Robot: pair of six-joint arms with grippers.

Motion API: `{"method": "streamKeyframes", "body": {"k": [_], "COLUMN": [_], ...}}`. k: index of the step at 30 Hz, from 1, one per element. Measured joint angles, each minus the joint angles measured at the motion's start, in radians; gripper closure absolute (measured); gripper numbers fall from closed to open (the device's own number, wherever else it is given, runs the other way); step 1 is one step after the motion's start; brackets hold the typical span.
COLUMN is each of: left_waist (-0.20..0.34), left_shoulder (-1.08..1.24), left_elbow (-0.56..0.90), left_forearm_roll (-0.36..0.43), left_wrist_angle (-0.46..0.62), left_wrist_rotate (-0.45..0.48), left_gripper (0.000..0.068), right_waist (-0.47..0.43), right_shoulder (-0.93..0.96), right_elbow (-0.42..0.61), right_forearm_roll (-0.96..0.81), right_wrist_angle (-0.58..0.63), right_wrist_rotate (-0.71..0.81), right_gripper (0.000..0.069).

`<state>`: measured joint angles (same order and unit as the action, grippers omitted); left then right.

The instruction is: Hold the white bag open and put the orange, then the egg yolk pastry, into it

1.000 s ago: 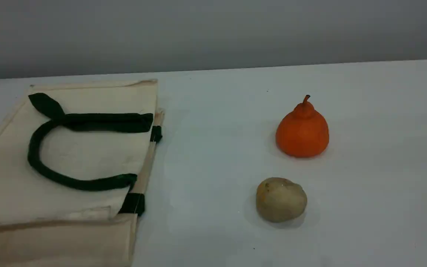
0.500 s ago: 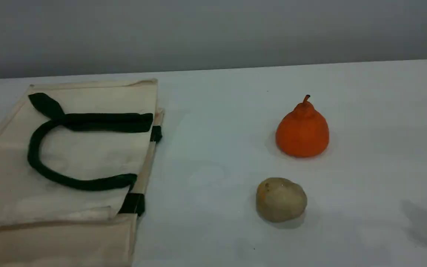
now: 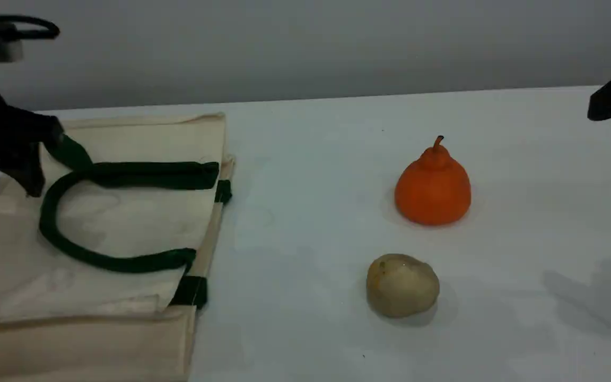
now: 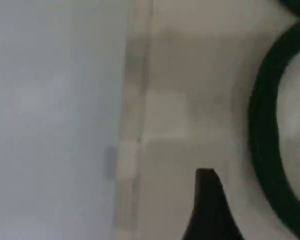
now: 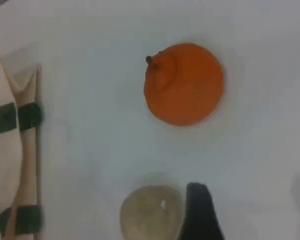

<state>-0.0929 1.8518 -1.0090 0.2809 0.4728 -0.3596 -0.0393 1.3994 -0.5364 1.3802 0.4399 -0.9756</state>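
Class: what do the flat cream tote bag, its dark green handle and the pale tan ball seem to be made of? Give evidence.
Cream tote bag: likely canvas or cotton, matte, creased, folded hems. Dark green handle: probably soft fabric strap, lying limp in a loop. Pale tan ball: unclear; dull mottled surface, possibly baked dough.

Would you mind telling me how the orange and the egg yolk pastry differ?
The orange is bright orange, the egg yolk pastry pale tan. The orange has a necked, stemmed top; the egg yolk pastry is a plain ball, slightly smaller. Both rest untouched on the table.
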Motion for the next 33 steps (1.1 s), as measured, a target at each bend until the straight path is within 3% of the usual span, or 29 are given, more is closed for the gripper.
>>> {"method": "streamKeyframes", "body": {"k": [13, 18, 22, 27, 33], "left_waist": [0.0, 0.0, 0.0, 0.0, 0.0], "left_shoulder": [0.2, 0.252, 0.255, 0.246, 0.15], "left_elbow": [-0.063, -0.063, -0.063, -0.063, -0.107], "left_forearm_roll": [-0.062, -0.089, -0.095, -0.1, -0.146], "left_wrist_angle": [-0.082, -0.083, -0.077, -0.067, -0.013], "left_wrist_rotate": [0.004, 0.016, 0.031, 0.049, 0.121], "left_gripper": [0.0258, 0.0286, 0.0388, 0.061, 0.0611], "right_waist": [0.0, 0.0, 0.0, 0.0, 0.001], "right_shoulder": [0.02, 0.02, 0.02, 0.02, 0.02], "right_elbow": [0.0, 0.0, 0.0, 0.0, 0.0], "right_forearm_roll": [0.056, 0.057, 0.073, 0.116, 0.214], "right_wrist_angle": [0.006, 0.007, 0.042, 0.087, 0.184], "right_wrist_rotate": [-0.062, -0.066, -0.086, -0.126, -0.229], "right_gripper": [0.0251, 0.0251, 0.0251, 0.0251, 0.0251]}}
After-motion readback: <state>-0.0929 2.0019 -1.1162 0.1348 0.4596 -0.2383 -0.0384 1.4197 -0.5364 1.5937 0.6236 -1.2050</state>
